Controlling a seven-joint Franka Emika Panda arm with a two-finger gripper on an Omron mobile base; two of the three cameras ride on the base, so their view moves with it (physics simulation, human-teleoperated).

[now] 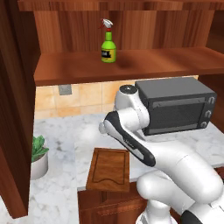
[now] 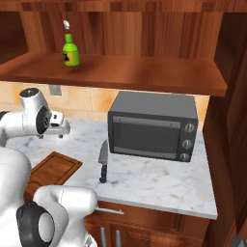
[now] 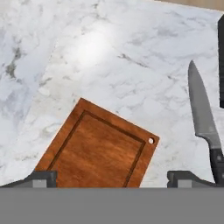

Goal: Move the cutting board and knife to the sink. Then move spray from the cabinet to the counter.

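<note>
No text can be read anywhere; the dark label on the spray is too blurred to make out.

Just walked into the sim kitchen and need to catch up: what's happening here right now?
The white robot arm holds its open tool above the brown wooden cutting board, gripping nothing. The board lies flat on the white marble counter, and the black-handled steel knife lies beside it, apart from it, in front of the dark grey toaster oven. The small green spray bottle stands upright on the reddish-brown wall cabinet shelf. Nothing has reached the sink yet.
</note>
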